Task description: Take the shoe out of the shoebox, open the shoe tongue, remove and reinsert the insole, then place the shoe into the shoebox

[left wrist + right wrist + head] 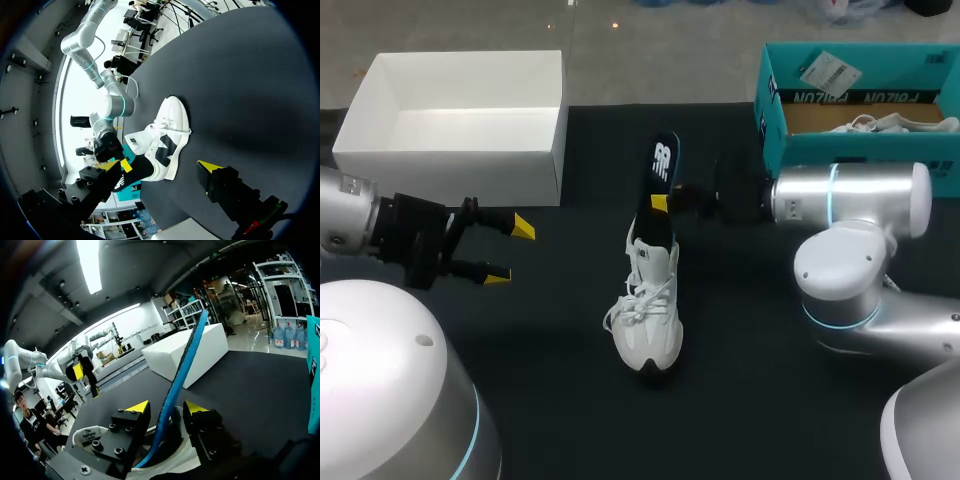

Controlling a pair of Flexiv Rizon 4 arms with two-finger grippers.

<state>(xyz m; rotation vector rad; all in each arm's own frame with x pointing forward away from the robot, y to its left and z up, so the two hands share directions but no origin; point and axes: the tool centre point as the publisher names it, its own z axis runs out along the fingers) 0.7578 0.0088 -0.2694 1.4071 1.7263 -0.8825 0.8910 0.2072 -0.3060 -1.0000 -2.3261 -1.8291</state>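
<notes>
Shoe is out on the surface, upright on its sole with the toe toward the robot. It sits between the white box and the teal shoebox, well apart from both. Insole stands up out of the heel opening: lower end inside the shoe, upper end leaning away from the toe.

Right jaws: at the shoe collar, straddling the insole low down, one finger per face. Right wrist view shows the insole edge-on between the yellow tips, with a gap on at least one side. I read them as partly open, not clamped.

Left jaws: wide open, empty, over the surface well to the left of the shoe.

Handling, my read:
- Insole is thin foam, light and floppy; it bows along its length.
- Pinch it flat across the two faces near the heel end, close to where it exits the shoe. Grab it high and it will likely fold.
- The fabric top should give decent grip, so a light squeeze is enough.
- Shoe is light, with a soft upper and a stiffer sole. It may drag or tip with the insole unless the left jaws pin the toe or take the heel counter.
- Loose laces could snag.
</notes>
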